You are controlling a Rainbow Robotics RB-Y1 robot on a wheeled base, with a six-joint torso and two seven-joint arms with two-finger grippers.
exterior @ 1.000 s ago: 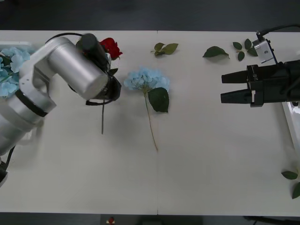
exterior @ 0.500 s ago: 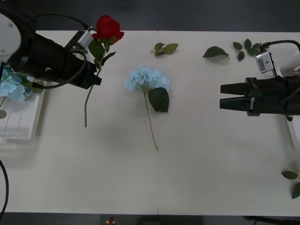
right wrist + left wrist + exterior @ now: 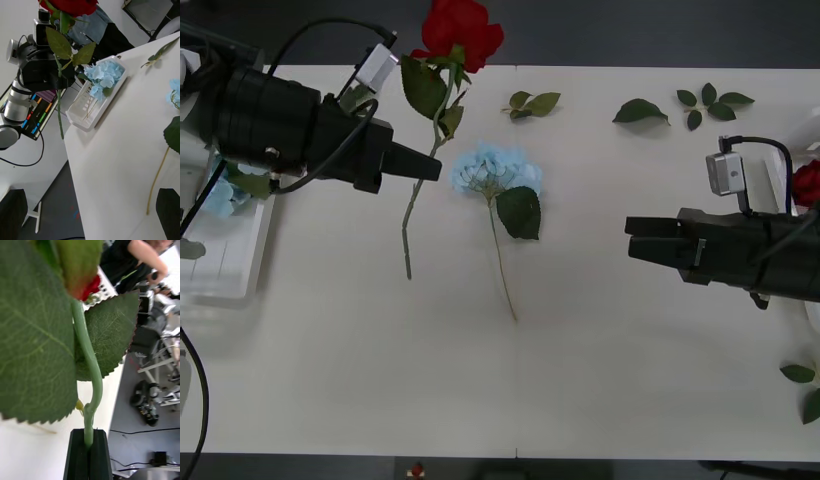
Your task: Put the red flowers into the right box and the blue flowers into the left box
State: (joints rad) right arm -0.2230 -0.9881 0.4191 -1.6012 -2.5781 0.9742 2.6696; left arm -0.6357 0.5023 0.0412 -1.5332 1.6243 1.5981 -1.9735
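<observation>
Holding a red rose [image 3: 463,28] by its stem, my left jaws [image 3: 428,166] pinch it tight, bloom up and stem tail hanging down above the desk [image 3: 580,380]. It belongs in the white tray [image 3: 792,215] far on my right, with the whole desk between. My right jaws [image 3: 638,238] hover much nearer that tray, wide open and pointing toward the rose, so a handover looks likely. One blue flower [image 3: 492,168] lies between the arms, stem pointing toward me; others rest in the clear tray [image 3: 112,97].
</observation>
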